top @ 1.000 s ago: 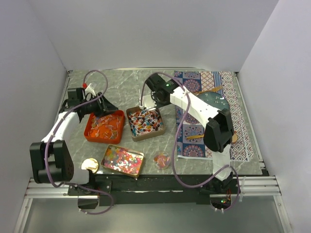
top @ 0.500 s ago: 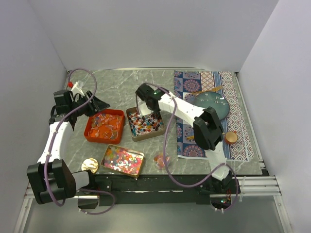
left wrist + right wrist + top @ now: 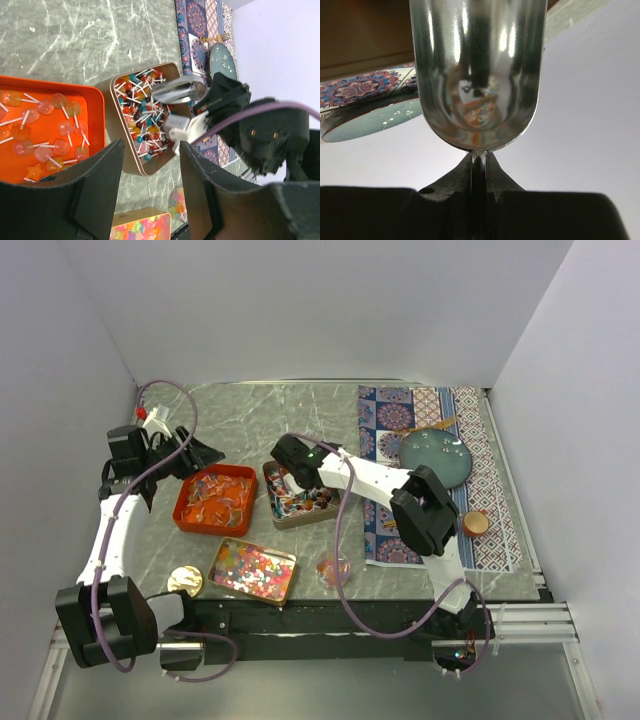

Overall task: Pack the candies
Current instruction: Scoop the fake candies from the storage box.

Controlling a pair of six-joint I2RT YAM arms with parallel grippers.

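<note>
The candies lie in three containers. Small lollipops [image 3: 137,110] fill a brown tin [image 3: 300,523]. Orange and pink ones [image 3: 45,125] lie in an orange tray [image 3: 182,512], and multicoloured pieces [image 3: 250,568] fill a gold tin. My right gripper [image 3: 292,468] is shut on the thin handle of a shiny metal scoop [image 3: 477,75]; the scoop [image 3: 180,90] hangs over the brown tin's far side. My left gripper [image 3: 205,453] stands open and empty above the tray's far left corner; its fingers [image 3: 100,175] frame the tins.
A small clear bag of sweets [image 3: 332,570] lies near the front edge. A round gold lid [image 3: 185,580] sits left of the gold tin. A teal plate [image 3: 436,457] and a small copper dish [image 3: 475,522] rest on the patterned mat [image 3: 385,415] at the right.
My right arm has turned with the scoop, still over the brown tin. My left gripper has pulled back left, off the orange tray, and opened slightly.
</note>
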